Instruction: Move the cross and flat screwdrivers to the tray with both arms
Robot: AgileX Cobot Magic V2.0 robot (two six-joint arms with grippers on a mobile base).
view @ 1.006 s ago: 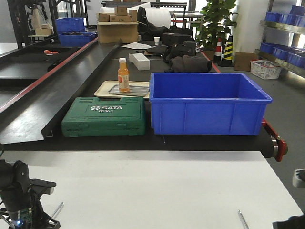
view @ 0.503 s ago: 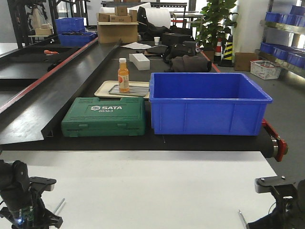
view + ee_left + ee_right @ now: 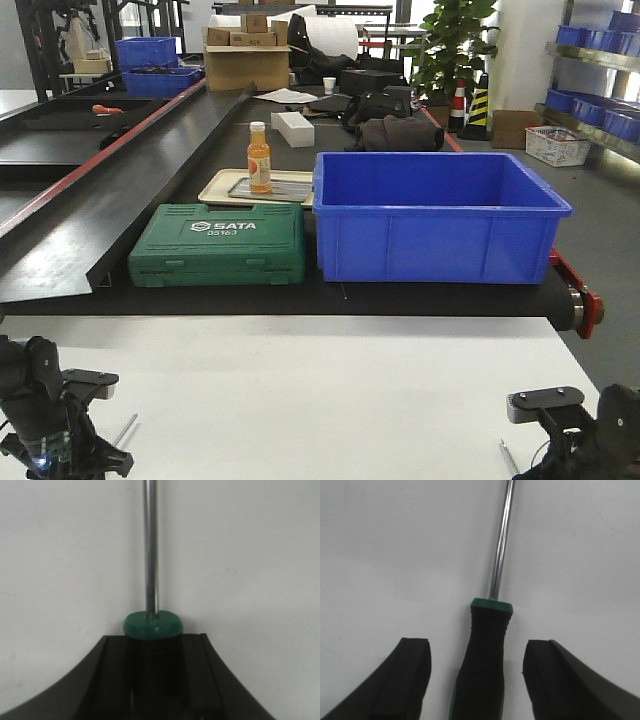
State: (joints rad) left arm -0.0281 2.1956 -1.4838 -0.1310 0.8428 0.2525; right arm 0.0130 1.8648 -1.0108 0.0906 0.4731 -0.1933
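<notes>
My left gripper (image 3: 152, 647) clamps the left screwdriver (image 3: 151, 624) by its handle. My right gripper (image 3: 477, 652) is spread, jaws straddling the right screwdriver (image 3: 487, 630), which lies on the white table (image 3: 380, 555).

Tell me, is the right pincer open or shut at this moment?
Open. On the right pincer, the fingers stand apart from the screwdriver handle, with white table visible in both gaps.
</notes>
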